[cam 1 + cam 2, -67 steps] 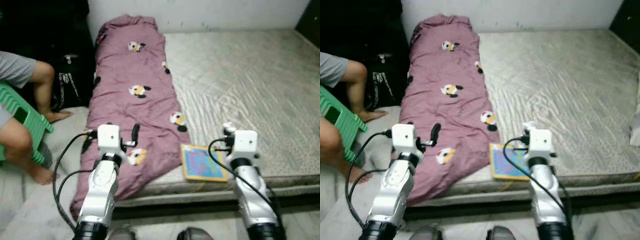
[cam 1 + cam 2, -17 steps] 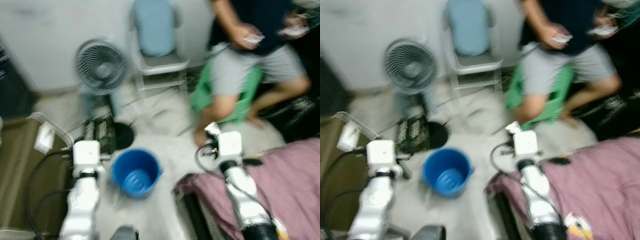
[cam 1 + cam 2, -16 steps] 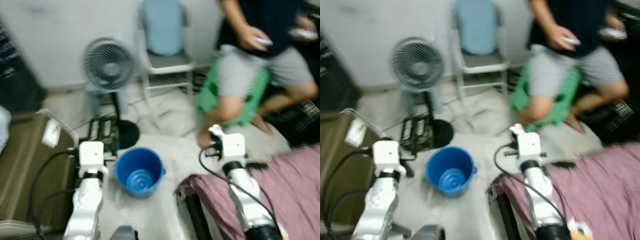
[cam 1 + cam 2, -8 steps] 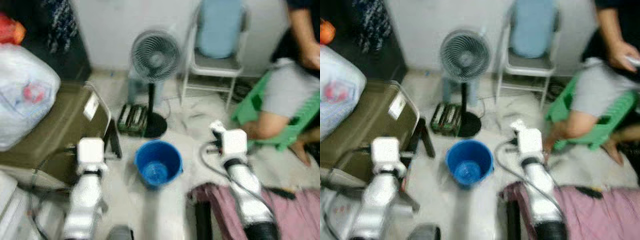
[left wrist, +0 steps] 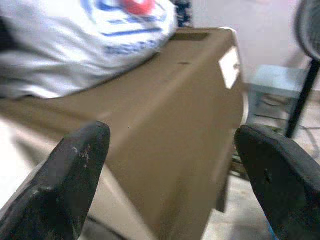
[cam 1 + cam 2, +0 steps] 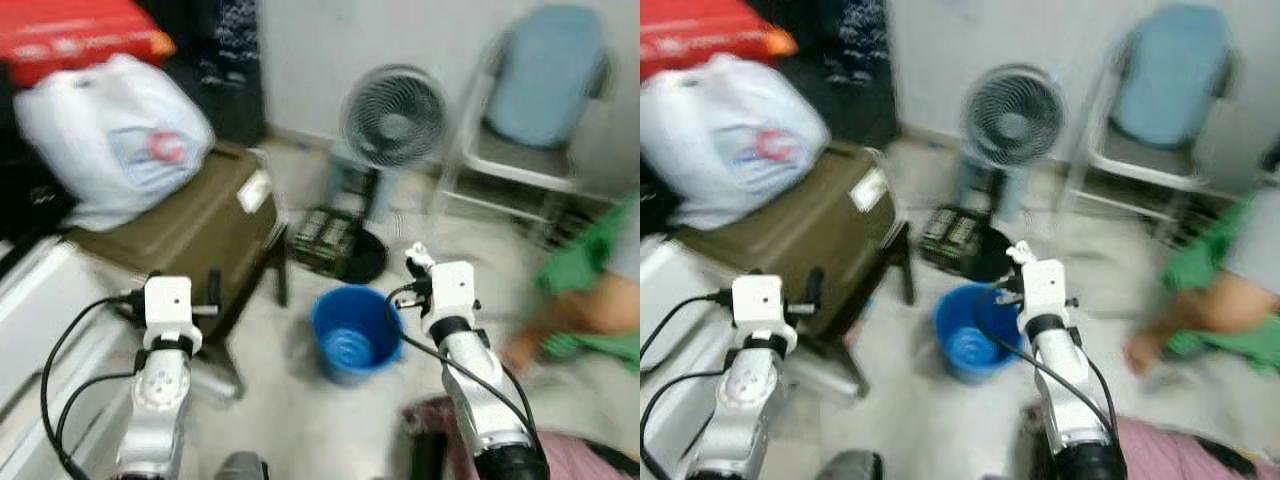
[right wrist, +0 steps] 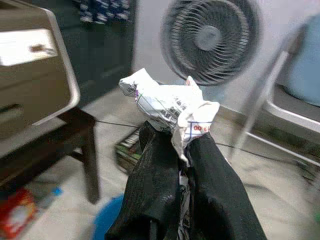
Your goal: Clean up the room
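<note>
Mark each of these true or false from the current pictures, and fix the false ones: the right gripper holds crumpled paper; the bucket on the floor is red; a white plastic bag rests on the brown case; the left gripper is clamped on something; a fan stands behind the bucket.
1. The right gripper holds crumpled paper. True.
2. The bucket on the floor is red. False: the bucket is blue.
3. A white plastic bag rests on the brown case. True.
4. The left gripper is clamped on something. False: its fingers stand wide apart with nothing between them.
5. A fan stands behind the bucket. True.
</note>
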{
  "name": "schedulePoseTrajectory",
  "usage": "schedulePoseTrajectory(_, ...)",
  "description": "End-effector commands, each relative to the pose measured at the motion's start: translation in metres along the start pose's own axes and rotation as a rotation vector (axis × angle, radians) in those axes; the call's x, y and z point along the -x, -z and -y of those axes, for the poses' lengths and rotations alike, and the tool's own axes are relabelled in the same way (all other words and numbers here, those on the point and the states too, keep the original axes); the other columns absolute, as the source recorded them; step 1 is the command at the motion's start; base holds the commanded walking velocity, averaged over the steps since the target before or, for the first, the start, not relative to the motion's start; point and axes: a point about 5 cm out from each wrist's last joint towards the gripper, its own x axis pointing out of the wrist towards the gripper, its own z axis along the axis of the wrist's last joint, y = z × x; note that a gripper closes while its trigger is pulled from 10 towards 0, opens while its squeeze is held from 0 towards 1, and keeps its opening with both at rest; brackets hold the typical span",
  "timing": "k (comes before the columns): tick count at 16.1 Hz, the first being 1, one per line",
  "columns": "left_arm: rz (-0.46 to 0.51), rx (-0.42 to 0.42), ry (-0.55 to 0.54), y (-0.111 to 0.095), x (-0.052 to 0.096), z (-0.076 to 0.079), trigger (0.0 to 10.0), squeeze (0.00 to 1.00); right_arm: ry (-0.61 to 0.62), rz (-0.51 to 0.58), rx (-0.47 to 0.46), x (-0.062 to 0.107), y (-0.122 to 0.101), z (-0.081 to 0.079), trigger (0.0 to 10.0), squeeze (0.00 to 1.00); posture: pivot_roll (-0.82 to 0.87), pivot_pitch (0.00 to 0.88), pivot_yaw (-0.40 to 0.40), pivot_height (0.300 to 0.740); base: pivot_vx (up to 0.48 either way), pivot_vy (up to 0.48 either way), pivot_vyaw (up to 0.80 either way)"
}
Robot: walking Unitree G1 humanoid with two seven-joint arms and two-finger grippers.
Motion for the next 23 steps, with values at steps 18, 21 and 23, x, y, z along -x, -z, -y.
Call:
schedulePoseTrajectory(18, 0.018, 0.072, 0.11, -0.0044, 0.0001, 0.013, 10.0, 0.0, 0.027, 0.014, -0.024, -0.0049, -0.0049, 0.0075, 10.0, 0.0, 0.0, 0.049, -0.038, 0.74, 0.155, 0.0, 0.02)
schedulePoseTrajectory(21, 0.019, 0.073, 0.111, -0.0047, -0.0005, 0.0139, 10.0, 0.0, 0.027, 0.014, -0.021, -0.0047, -0.0049, 0.0075, 10.0, 0.0, 0.0, 0.049, -0.039, 0.74, 0.247, 0.0, 0.0)
schedulePoseTrajectory(23, 0.02, 0.074, 0.112, -0.0048, -0.0009, 0.0141, 10.0, 0.0, 0.026, 0.015, -0.021, -0.005, -0.0049, 0.0073, 10.0, 0.0, 0.0, 0.047, -0.038, 0.74, 0.247, 0.0, 0.0)
